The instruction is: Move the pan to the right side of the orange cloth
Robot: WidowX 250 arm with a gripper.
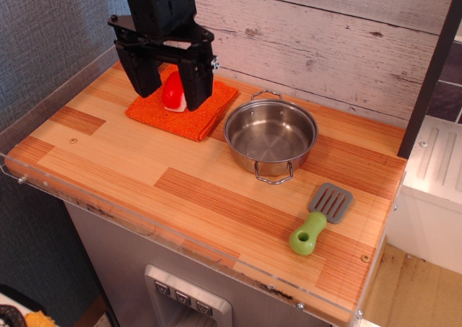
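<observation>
The round shiny stainless-steel pan [271,134] sits empty on the wooden counter [216,197], just right of the square orange cloth [182,102], above which the black gripper [172,86] hangs released, well above a red-and-white toy [172,92].

Toy kitchen: wood counter [216,197], spatula [321,217], pan [271,133].

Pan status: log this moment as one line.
pan: right of orange cloth, free | tool: open above cloth, higher than sushi toy | spatula: untouched

Pan [271,134] just right of orange cloth [202,112]
</observation>
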